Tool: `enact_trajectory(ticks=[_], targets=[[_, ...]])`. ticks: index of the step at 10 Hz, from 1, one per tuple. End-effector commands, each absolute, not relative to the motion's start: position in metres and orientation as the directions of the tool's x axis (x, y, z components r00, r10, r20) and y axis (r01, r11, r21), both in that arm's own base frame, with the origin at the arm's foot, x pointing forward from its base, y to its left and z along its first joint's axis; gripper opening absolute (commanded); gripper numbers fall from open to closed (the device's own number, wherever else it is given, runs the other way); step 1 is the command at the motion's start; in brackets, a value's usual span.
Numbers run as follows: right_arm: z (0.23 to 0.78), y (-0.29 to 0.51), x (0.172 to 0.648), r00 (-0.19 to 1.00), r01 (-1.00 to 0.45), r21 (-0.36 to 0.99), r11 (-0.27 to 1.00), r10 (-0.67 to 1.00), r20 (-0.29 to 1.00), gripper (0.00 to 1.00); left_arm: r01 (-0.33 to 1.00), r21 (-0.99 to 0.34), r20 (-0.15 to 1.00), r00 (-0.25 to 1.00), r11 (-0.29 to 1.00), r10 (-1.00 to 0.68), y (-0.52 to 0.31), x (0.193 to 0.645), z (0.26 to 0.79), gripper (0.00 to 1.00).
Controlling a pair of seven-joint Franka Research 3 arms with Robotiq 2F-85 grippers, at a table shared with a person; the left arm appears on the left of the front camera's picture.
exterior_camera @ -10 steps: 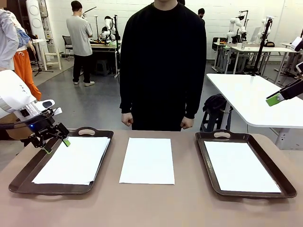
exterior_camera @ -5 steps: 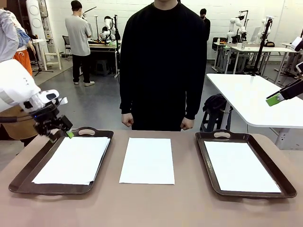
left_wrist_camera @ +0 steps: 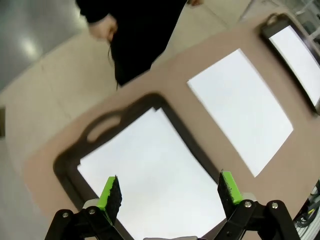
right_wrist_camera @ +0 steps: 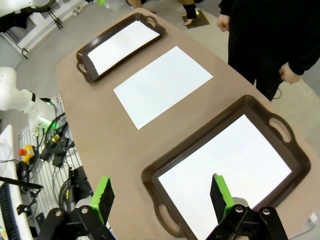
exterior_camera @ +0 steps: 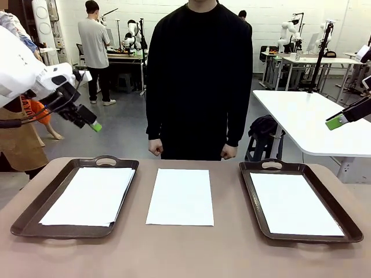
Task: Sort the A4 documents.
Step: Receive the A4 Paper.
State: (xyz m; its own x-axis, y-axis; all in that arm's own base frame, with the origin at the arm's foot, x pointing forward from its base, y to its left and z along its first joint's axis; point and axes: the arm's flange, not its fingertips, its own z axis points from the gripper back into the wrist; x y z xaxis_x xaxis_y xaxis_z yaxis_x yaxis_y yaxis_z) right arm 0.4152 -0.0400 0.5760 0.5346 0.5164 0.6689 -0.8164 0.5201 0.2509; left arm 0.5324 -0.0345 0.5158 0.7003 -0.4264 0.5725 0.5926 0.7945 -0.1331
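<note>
Paper in three places, reckoned from the brown table (exterior_camera: pixel 185 249). At its middle, loose A4 sheets (exterior_camera: pixel 180 196) flat on the bare top, squared up, touching neither tray. On its left part, a dark brown left tray (exterior_camera: pixel 36 204) with a handle at the far end, holding a white stack (exterior_camera: pixel 90 196) whose top sheets sit slightly askew; same tray (left_wrist_camera: pixel 67 160) and stack (left_wrist_camera: pixel 160 185) seen from the left wrist. On its right part, a matching right tray (exterior_camera: pixel 336 208) with one neat white sheet (exterior_camera: pixel 294 204) inside; same tray (right_wrist_camera: pixel 200 145) and sheet (right_wrist_camera: pixel 225 170) seen from the right wrist.

Left gripper (exterior_camera: pixel 87 119) up high above the left tray, well apart from any paper; fingers spread wide, nothing between them (left_wrist_camera: pixel 170 190). Right gripper (exterior_camera: pixel 339 120) high over the table's right part, jaws spread wide with nothing between, green pads (right_wrist_camera: pixel 104 195) well above the right tray.

Person in black top (exterior_camera: pixel 200 75) standing at the table's far edge, both hands down, fists loosely closed: one hand (exterior_camera: pixel 155 147), other hand (exterior_camera: pixel 229 151), just beyond the edge, touching nothing.
</note>
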Motion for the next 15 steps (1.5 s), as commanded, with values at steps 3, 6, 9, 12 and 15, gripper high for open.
enact_trajectory(ticks=[3, 6, 9, 12, 15], targets=[[0.575, -0.039, 0.415, 0.531, -0.819, 0.252, 0.515, 0.516, 0.672, 1.00, 0.753, -0.140, 0.726, 0.519, 0.642, -0.451, -0.029, 0.496, 0.535, 1.00], [0.575, -0.039, 0.415, 0.531, -0.819, 0.252, 0.515, 0.516, 0.672, 1.00, 0.755, -0.171, 0.741, 0.522, 0.633, -0.422, -0.025, 0.479, 0.547, 1.00], [0.575, -0.039, 0.415, 0.531, -0.819, 0.252, 0.515, 0.516, 0.672, 1.00, 0.748, -0.215, 0.679, 0.576, 0.628, -0.455, -0.023, 0.485, 0.545, 1.00], [0.575, -0.039, 0.415, 0.531, -0.819, 0.252, 0.515, 0.516, 0.672, 1.00, 0.752, -0.227, 0.667, 0.583, 0.618, -0.464, -0.023, 0.485, 0.547, 1.00], [0.575, -0.039, 0.415, 0.531, -0.819, 0.252, 0.515, 0.516, 0.672, 1.00, 0.756, -0.231, 0.671, 0.580, 0.613, -0.462, -0.023, 0.486, 0.549, 1.00]])
